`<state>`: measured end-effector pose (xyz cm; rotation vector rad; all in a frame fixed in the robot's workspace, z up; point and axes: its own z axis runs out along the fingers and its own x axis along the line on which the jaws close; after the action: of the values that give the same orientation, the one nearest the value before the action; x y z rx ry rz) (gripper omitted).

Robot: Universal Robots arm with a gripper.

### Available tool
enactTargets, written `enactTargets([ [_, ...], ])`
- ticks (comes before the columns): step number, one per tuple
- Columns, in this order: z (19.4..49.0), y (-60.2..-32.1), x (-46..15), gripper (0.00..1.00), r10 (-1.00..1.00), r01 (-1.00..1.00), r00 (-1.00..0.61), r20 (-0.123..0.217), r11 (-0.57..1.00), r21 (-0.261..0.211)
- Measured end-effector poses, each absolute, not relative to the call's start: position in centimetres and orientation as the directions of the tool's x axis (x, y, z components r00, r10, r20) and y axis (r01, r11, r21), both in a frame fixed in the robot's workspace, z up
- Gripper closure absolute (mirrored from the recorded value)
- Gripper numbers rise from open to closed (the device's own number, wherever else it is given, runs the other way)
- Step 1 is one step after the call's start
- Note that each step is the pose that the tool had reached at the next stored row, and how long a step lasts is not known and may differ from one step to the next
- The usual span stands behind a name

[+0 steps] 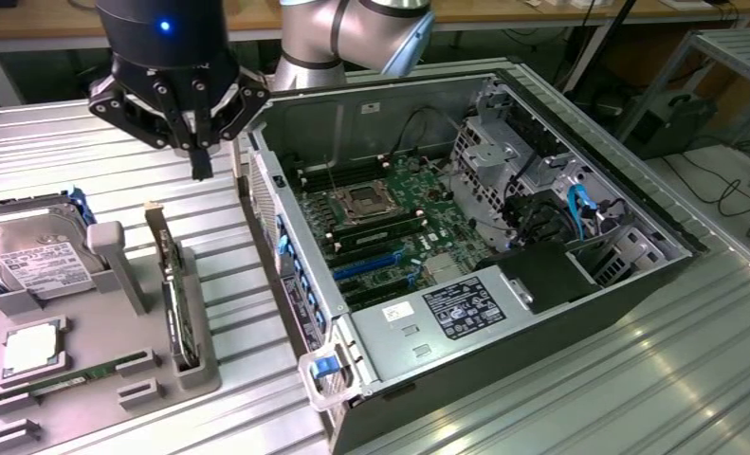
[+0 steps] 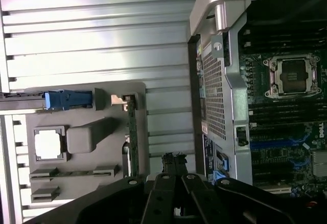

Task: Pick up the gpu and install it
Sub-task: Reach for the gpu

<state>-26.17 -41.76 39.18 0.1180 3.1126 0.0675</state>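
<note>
The gpu (image 1: 170, 282) stands on its long edge in a slot along the grey holder (image 1: 109, 403) at the exterior view's left, silver bracket end farthest from the camera. In the wrist view the gpu (image 2: 131, 132) appears edge-on as a thin strip on the holder (image 2: 87, 132). My gripper (image 1: 203, 167) hangs in the air above the table, beyond the card's bracket end and beside the open computer case (image 1: 502, 313). Its dark fingers meet at the tips and hold nothing. In the wrist view the gripper (image 2: 173, 158) sits between card and case.
A silver hard drive (image 1: 33, 258), a processor chip (image 1: 29, 349) and a green memory stick (image 1: 71, 377) also rest on the holder. Inside the case lie the motherboard (image 1: 393, 213) and blue slots (image 1: 372, 266). The case wall (image 2: 217, 81) rises close beside the gripper.
</note>
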Motion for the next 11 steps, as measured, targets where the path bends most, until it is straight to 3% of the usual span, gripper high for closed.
enactTargets([
  [11,39.17,-42.08,-26.96,0.89,0.076,0.075,-0.997,-0.024,0.996,0.044],
])
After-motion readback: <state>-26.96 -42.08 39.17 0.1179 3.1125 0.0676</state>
